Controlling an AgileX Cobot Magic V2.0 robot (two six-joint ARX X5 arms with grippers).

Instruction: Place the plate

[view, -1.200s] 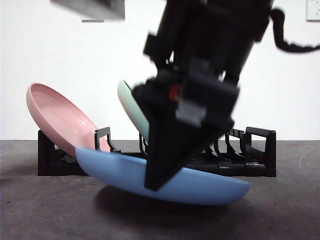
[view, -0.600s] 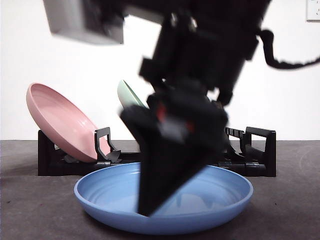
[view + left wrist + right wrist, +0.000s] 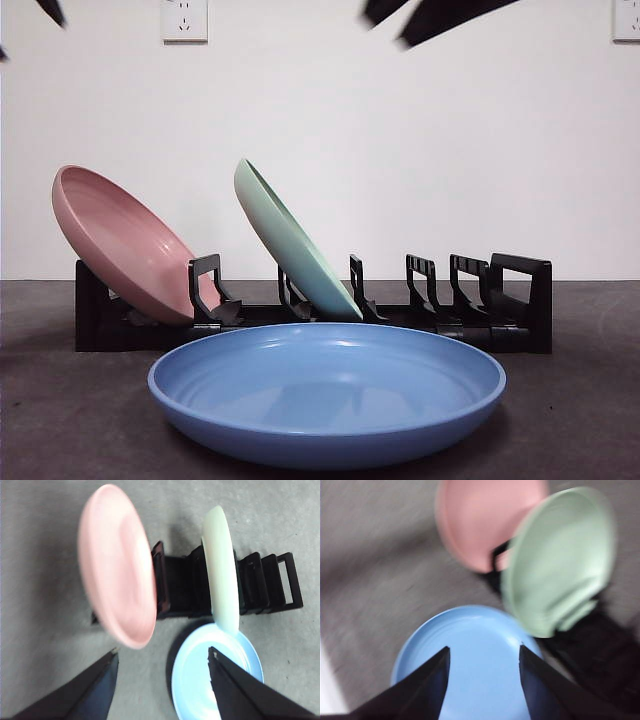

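Hovering above the blue plate (image 3: 470, 665), right gripper (image 3: 484, 654) has jaws spread, nothing held; that view is blurred, so height is hard to judge. Left gripper (image 3: 162, 655) also spread apart and empty, high over the table (image 3: 45, 645). Blue plate lies flat on the table, right side up, just in front of the black rack (image 3: 500, 300). Pink plate (image 3: 120, 245) leans in the rack's left end slot, green plate (image 3: 290, 245) leans in a slot near the middle. Black arm tips show at the front view's top edge.
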